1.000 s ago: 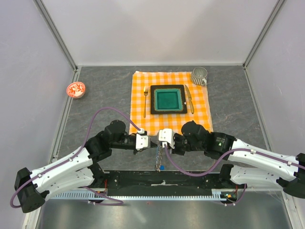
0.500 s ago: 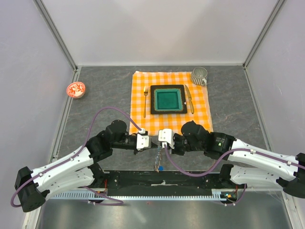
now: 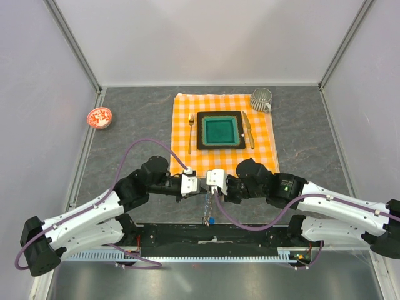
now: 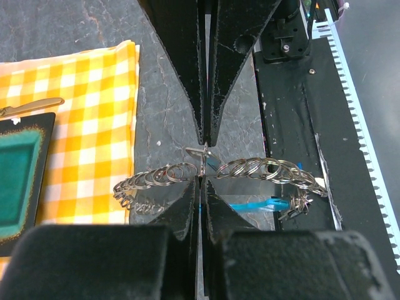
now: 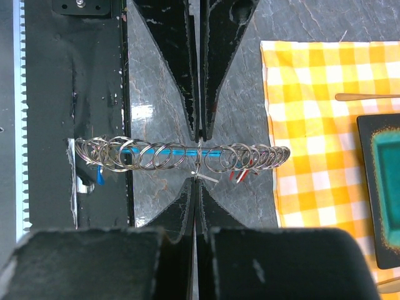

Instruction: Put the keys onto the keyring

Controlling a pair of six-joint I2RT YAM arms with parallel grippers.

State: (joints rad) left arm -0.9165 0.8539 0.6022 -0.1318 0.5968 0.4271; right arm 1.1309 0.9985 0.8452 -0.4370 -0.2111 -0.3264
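Silvery keyring [image 5: 156,156] being pinched mid-chain from both sides.
Left gripper [image 4: 200,182] and right gripper [image 5: 196,181] are meeting tip to tip, both clenching the wire loop at its middle. The loop is hanging over the grey table [image 3: 125,125] between the checked cloth [image 3: 262,134] and the black base rail [image 3: 250,236], with its cyan clip [image 4: 250,206] running underneath.

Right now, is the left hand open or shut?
Shut: the left hand shows fingers pressed together, no gap, tips pinching the keyring.
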